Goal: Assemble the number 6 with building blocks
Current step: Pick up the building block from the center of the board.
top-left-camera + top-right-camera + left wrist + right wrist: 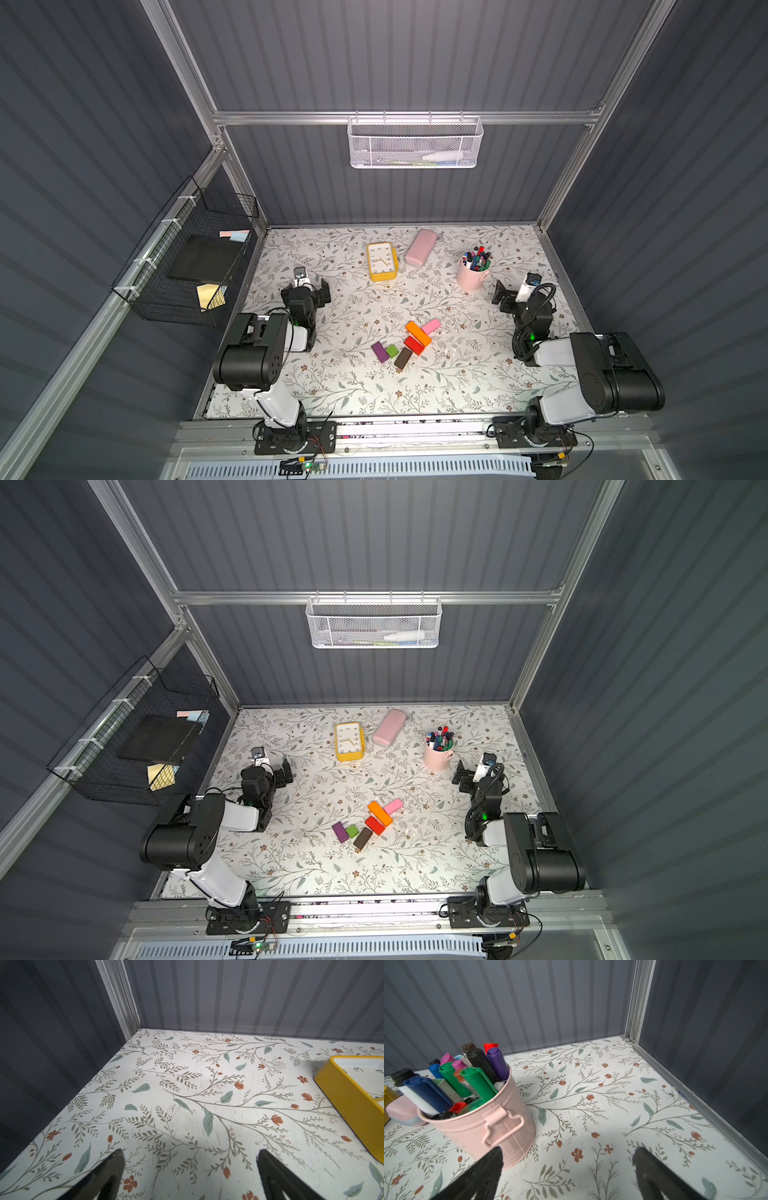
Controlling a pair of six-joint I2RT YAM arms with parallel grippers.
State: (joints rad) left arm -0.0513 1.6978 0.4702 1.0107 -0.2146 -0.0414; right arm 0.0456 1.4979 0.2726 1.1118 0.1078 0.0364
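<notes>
Building blocks [414, 345] lie in a loose cluster on the floral tabletop [332, 374], just below the middle of the frame in both top views, not yet arranged as a digit. The long orange block [418, 333] sits diagonally, with the pink block [430, 326] touching its right side and the red block [412, 343] against its lower end. Down and left of the red one lies the dark brown block [403, 358], then the green cube [392, 351], which touches the purple block [380, 352] at the cluster's left edge. Both of my arms are well apart from the blocks. My left gripper [190, 1153] is at the left of the frame, fingers spread wide over bare tabletop and holding nothing, with the yellow clock [351, 1093] nearby. My right gripper [566, 1151] is at the right, likewise spread wide and empty, just beside the pink bucket [508, 1126] of markers [477, 1082]. A pink case [421, 247] lies beside the clock near the back wall.
</notes>
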